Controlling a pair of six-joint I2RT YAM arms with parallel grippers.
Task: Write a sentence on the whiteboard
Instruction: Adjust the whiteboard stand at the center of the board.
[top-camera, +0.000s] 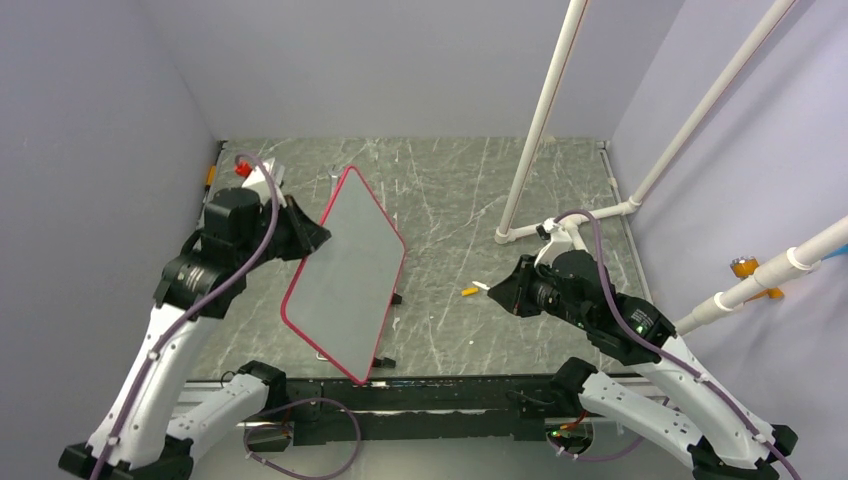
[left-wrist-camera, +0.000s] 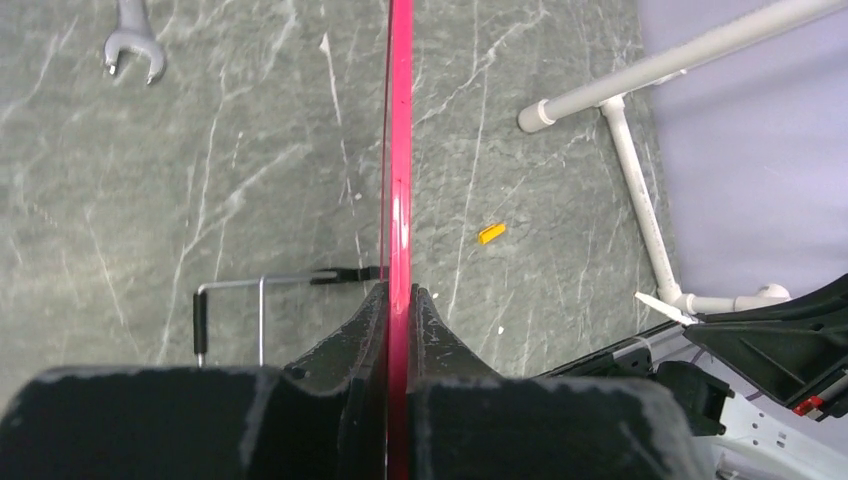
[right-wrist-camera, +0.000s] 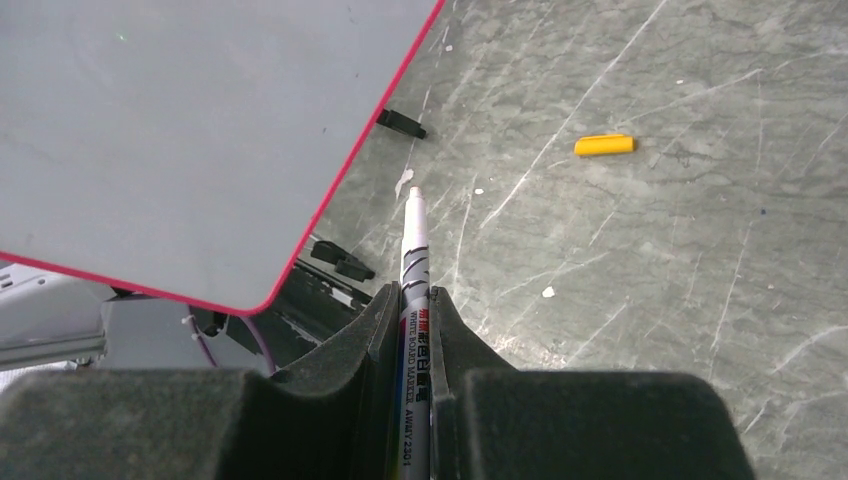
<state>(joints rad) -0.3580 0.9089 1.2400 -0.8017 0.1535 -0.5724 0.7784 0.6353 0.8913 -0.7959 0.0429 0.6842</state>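
Note:
The whiteboard has a red-pink frame and is held tilted above the table at the left. Its face shows no writing in the top view or the right wrist view; the sentence is not in view. My left gripper is shut on the board's upper left edge, with the red frame between the jaws. My right gripper is shut on an uncapped whiteboard marker. Its tip points toward the board, a short way off its right edge. The marker's orange cap lies on the table.
A white pipe frame stands at the back right, its foot on the table. A wrench and a bent wire stand lie under the board. The stand's black feet show past the board's right edge. A red item is at the back left.

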